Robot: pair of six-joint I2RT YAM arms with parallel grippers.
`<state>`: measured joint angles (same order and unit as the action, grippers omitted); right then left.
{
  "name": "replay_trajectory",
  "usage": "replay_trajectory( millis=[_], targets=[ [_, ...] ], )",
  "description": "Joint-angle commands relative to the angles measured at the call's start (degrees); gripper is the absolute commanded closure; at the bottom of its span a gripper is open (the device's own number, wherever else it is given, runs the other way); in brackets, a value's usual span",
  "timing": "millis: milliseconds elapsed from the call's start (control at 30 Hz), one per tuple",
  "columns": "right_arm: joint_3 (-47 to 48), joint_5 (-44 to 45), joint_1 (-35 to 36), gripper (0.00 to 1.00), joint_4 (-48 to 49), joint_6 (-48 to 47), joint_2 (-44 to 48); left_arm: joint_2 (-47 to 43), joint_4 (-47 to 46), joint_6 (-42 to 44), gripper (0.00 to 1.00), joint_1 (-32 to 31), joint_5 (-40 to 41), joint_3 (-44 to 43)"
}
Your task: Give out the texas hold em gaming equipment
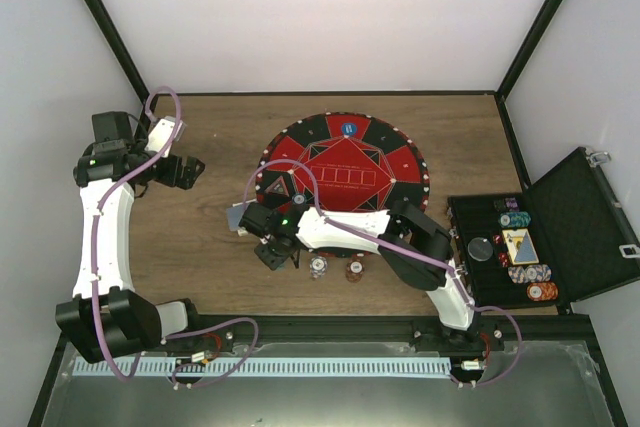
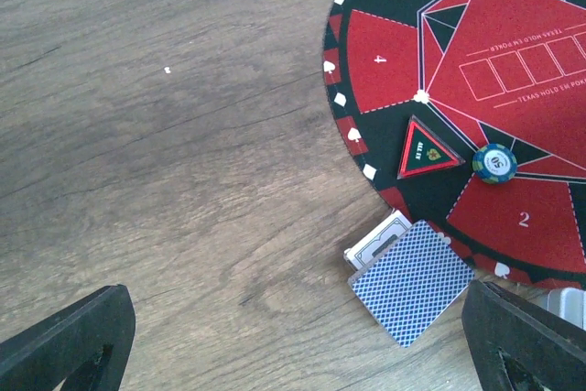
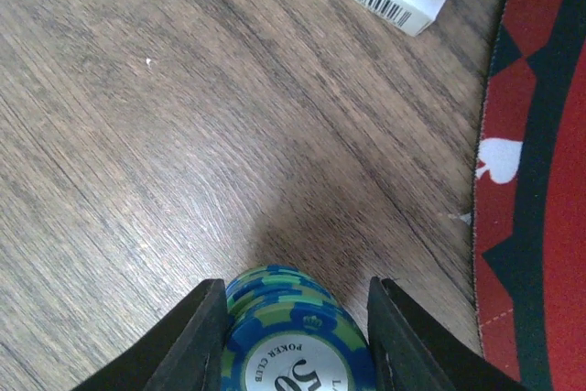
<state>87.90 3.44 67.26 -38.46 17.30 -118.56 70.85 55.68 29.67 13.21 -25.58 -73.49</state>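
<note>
While left end effector point(image 2: 298, 343) hangs spread wide, right end effector point(image 3: 295, 316) pinches blue chips point(image 3: 279, 304)

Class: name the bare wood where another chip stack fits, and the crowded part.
Free: wood between the left gripper and the mat; also the far right corner beyond the case. Crowded: mat's near edge: cards, chip stacks, right gripper on blue chips.

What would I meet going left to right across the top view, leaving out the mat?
In order: left claw, open → playing cards → right claw, closed on the blue chip stack → white chip stack → maroon chip stack → black case.
</note>
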Motion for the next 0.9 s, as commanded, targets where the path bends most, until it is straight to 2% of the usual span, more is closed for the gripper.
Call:
replay_trajectory(
  millis=[0,133,300,867],
  targets=[
    [0.48,0.58,0.28,0.62,-0.40,0.34,0.86,-1.15,-0.01,0.43,0.00,0.33,0.16,-1.24],
    [1.23,0.73,0.25,0.73,-1.35,0.54,1.35,-1.24,-0.05,0.42,0.00,0.39,0.25,-1.19],
    [2.22,0.95,0.25,0.82,-2.56,0.79,2.29,-1.41,0.09,0.70,0.00,0.39,0.36,-1.21],
    [5.92,-0.57,-2.10,0.94,-5.76,0.76,2.65,-2.21,0.31,1.41,0.00,0.41,0.54,-0.78]
  ],
)
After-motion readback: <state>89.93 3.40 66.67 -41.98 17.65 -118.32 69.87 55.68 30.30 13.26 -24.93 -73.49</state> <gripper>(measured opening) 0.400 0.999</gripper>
